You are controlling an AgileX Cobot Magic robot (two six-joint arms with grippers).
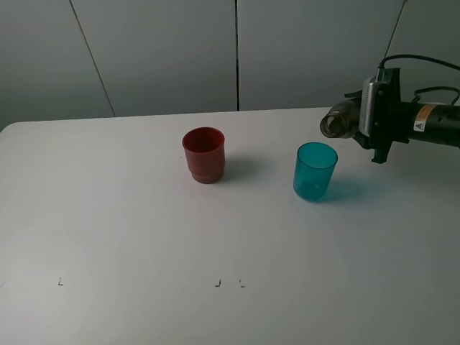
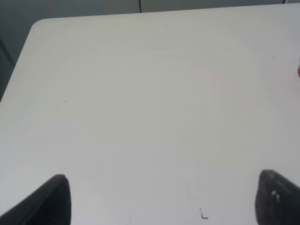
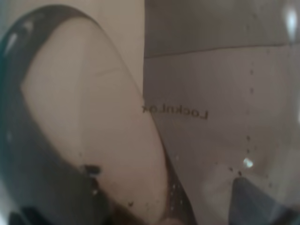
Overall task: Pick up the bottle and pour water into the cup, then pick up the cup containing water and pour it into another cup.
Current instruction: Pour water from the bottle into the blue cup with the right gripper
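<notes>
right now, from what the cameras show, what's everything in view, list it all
smoky grey-brown translucent plastic bottle: one, grey-brown, held on its side above the table's right part, mouth towards the tumbler
teal translucent plastic tumbler: one, teal, upright, right of centre
dark red opaque plastic cup: one, dark red, upright near centre, left of the tumbler, apart from it
small corner marks: three, black, near the table's front edge
white table: one, white, under everything
wall panels: grey, behind the table
right gripper: one, black, shut on the bottle
left gripper: one, black, open over bare table
</notes>
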